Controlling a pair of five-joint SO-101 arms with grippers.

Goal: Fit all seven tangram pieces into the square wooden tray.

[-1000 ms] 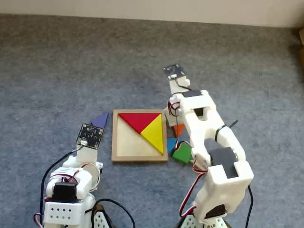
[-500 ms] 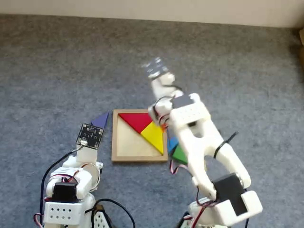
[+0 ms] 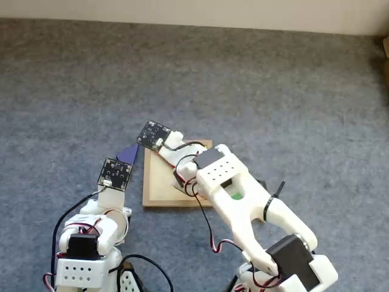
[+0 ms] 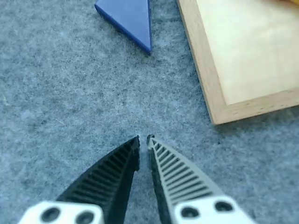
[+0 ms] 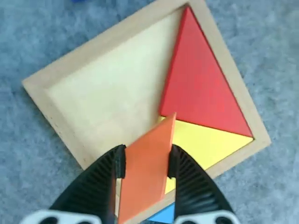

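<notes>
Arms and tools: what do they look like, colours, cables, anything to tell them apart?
The left arm and right arm are white shells with black motor blocks and red and black cables. A dark square board sits at each wrist. The left tool has one black and one pale grey ribbed finger; the right tool shows two black ribbed fingers on white bases.

Grey carpet (image 3: 292, 91); pale wall (image 3: 182, 9) along far edge
</notes>
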